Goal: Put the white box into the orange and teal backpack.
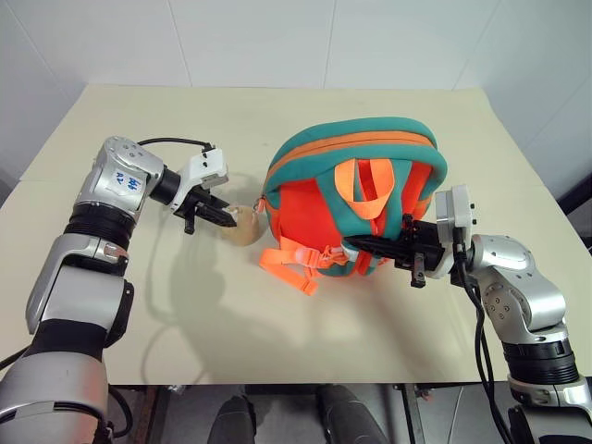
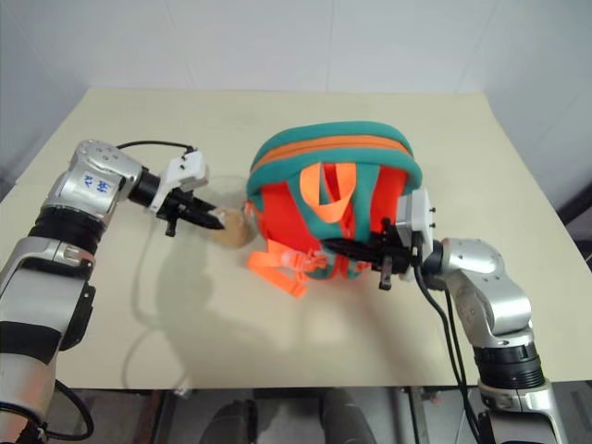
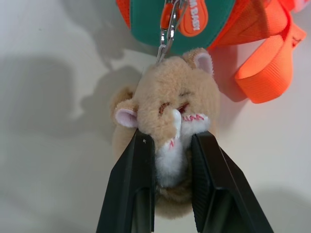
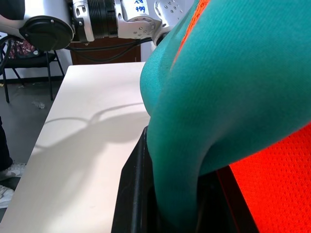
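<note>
Backpack [image 1: 356,199] upright — orange, teal-trimmed, zipped shut.

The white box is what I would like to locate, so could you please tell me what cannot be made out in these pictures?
- Backpack interior: the head views give its strap side, so whether the white box is inside is hidden.
- Right pincer tips: in the right wrist view a teal strap covers them.
- Plush head lower part: in the left wrist view the left pincer fingers cover it.
- Table near edge: cut off by the arms.
</note>
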Motion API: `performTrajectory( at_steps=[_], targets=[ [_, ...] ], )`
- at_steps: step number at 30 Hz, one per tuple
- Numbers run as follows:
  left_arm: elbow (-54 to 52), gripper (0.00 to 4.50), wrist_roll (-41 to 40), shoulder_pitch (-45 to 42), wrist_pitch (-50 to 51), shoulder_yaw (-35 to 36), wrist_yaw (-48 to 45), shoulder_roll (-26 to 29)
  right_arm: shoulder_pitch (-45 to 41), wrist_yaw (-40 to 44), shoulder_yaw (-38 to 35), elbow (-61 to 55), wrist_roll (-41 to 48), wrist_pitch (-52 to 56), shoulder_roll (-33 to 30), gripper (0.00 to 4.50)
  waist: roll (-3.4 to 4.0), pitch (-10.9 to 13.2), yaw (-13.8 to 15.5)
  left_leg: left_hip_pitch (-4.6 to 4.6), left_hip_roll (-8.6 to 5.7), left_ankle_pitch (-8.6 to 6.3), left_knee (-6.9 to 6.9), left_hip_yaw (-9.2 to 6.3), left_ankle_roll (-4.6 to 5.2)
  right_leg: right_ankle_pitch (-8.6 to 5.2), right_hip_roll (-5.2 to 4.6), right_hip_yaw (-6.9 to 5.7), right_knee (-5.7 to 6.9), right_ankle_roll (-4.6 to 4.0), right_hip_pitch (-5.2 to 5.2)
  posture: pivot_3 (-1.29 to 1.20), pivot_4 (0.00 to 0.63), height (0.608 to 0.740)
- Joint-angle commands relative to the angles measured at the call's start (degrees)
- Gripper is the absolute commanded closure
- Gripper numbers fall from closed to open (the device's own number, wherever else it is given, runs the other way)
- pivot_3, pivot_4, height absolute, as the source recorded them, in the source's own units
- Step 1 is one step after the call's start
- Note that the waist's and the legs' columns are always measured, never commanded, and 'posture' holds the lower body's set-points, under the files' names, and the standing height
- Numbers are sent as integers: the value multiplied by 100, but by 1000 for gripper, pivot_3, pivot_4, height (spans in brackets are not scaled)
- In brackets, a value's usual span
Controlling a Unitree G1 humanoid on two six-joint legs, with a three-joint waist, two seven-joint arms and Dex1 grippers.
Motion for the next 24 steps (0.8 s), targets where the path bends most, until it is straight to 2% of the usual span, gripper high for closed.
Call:
performTrajectory(
  at_steps=[1, 4, 5, 6, 11, 15, 17, 21, 24],
  targets=[
    [-383, 3934, -465, 91, 10, 686, 402, -62, -50, -59, -87, -245, 39, 113, -153, 4468, 0, 0, 5, -1, 0, 0, 0, -1, 0, 0, 0, 0, 1, 0, -1, 0, 150, 740],
    [-1161, 3934, -968, 392, 423, 1201, 405, -59, -48, -152, -50, -380, 24, 594, -439, 4468, 0, 0, 18, -4, 0, 0, -1, -2, 0, 0, -3, -2, 2, 0, -3, 0, 150, 740],
    [-1444, 3224, -1032, 553, 539, 1301, 464, 8, -29, -94, -31, -420, 45, 743, -571, 4118, 0, 0, 22, -6, 0, 0, -2, -2, 0, 0, -4, -2, 2, 0, -4, 0, 150, 740],
    [-1675, 3033, -1062, 683, 638, 1362, 527, 57, -13, -49, -26, -451, 71, 839, -659, 3745, 0, 0, 25, -5, 0, 0, -3, -1, 0, 0, -6, -2, 1, 0, -4, 0, 150, 740],
    [-2832, 1290, -1573, 1254, 1467, 1782, 627, 202, 42, 245, -198, -575, 274, 954, -934, 2018, 0, 0, 37, -4, 1, 0, 4, -2, 0, 0, -7, -4, 7, 0, -3, 0, 150, 740],
    [-3419, 144, -1756, 1706, 1592, 1980, 660, 456, 22, 531, -426, -595, 405, 963, -1272, 775, 0, 0, 51, -2, 0, 0, 11, -1, 1, 1, -6, -3, 9, 3, 1, 0, 150, 740],
    [-3582, 0, -1851, 1934, 1659, 2078, 658, 623, 135, 726, -601, -557, 403, 948, -1570, 96, 0, 0, 64, 0, 0, 1, 11, -2, 1, 1, -6, -4, 10, 3, 2, 0, 150, 740],
    [-3769, 0, -1985, 2288, 1677, 2229, 711, 876, 451, 957, -942, -489, 382, 892, -2006, 44, 0, 0, 126, 1, 1, 1, 8, -1, 1, 1, -5, -3, 5, 2, 1, 0, 150, 740],
    [-3779, 0, -2247, 2718, 1236, 2709, 590, 1077, 783, 1118, -1354, -103, 68, 640, -2432, 44, 0, 0, 152, 0, 0, 0, 9, 1, 2, 1, -5, -2, 1, 2, 2, 0, 150, 740]
  ],
)
